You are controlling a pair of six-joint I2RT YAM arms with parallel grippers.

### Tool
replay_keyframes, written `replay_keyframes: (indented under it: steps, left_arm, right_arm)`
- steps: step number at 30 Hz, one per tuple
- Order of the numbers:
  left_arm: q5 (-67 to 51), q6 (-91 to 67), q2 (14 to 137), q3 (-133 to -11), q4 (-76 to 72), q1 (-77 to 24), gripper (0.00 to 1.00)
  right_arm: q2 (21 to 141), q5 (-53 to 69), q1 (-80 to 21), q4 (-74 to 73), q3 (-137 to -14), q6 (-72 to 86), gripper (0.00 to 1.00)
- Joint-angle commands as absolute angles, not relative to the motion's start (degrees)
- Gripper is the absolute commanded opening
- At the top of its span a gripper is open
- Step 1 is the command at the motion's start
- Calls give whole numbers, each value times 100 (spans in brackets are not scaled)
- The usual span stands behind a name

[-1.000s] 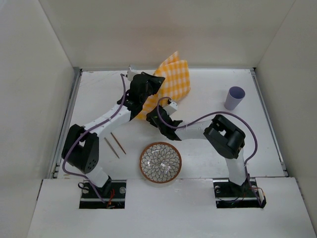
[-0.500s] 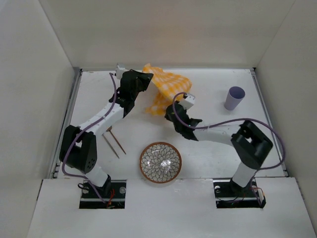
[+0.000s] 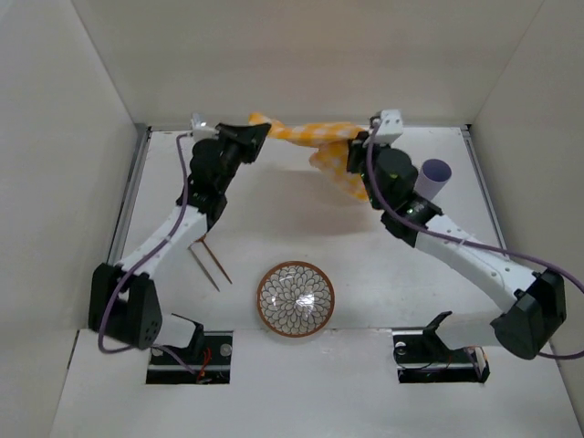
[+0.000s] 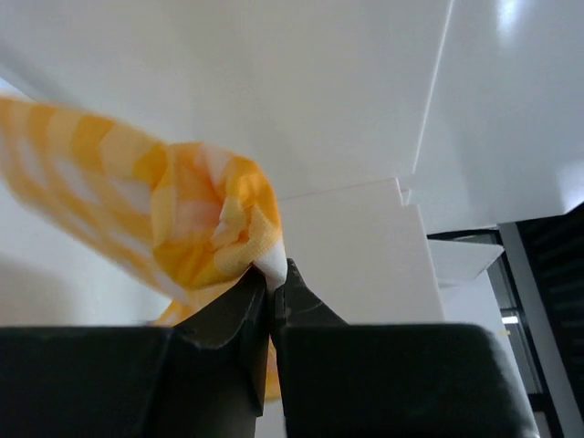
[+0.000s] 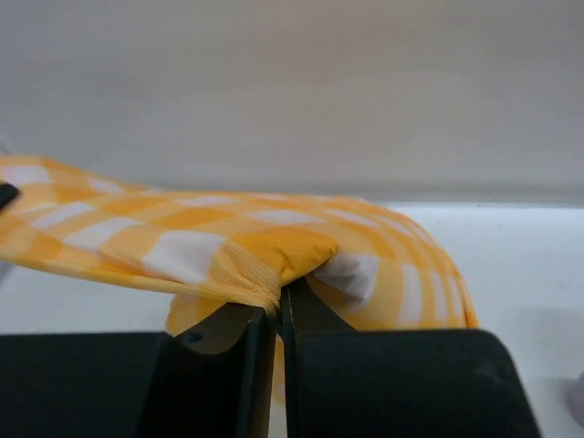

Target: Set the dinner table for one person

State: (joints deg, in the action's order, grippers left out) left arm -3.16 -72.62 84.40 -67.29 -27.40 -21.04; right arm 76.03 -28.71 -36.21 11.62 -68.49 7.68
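A yellow-and-white checked cloth (image 3: 310, 134) hangs stretched between my two grippers above the far part of the white dinner table (image 3: 274, 214). My left gripper (image 3: 258, 130) is shut on the cloth's left end, which shows bunched in the left wrist view (image 4: 205, 228). My right gripper (image 3: 358, 155) is shut on the right end, where the cloth (image 5: 228, 242) folds over the jaws. A patterned bowl (image 3: 295, 298) sits near the front middle. Two brown chopsticks (image 3: 210, 263) lie left of it. A lilac cup (image 3: 432, 180) stands at the right, just behind my right arm.
White walls (image 3: 64, 164) border the table on the left, back and right. The cloth's loose part droops down to the table below the right gripper.
Both grippers have moved apart and toward the back wall, pulling the cloth from a bunched heap into a taut band between them. The right arm swung far right, toward the cup.
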Motion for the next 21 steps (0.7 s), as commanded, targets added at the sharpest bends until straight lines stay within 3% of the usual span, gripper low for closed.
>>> replay_keyframes:
  steps: [1, 3, 6, 10, 15, 21]
  left_arm:
    - [333, -7453, 7491, -4954, -3619, -1657, 1]
    - [623, -7558, 6920, -3549, -4085, -1630, 2]
    - [659, -7690, 6636, -2123, -4560, -1517, 3]
    - [362, -7874, 6644, -1100, -4886, -1122, 3]
    - [9, -7884, 6408, -809, -4913, -848, 4]
    - [0, -7691, 6143, -563, -4658, -813, 7]
  right_arm:
    - [7567, -3392, -4115, 1405, -5892, -685, 12]
    - [7681, -3664, -4590, 1686, -5215, -791, 16]
    - [7848, -4060, -5222, 1994, -4389, -765, 35]
    - [7393, -4061, -5778, 1847, -3833, 50, 61]
    - [6707, -3824, -5305, 618, -3867, 1929, 75]
    - [5820, -3298, -4514, -491, -2859, 4672, 83]
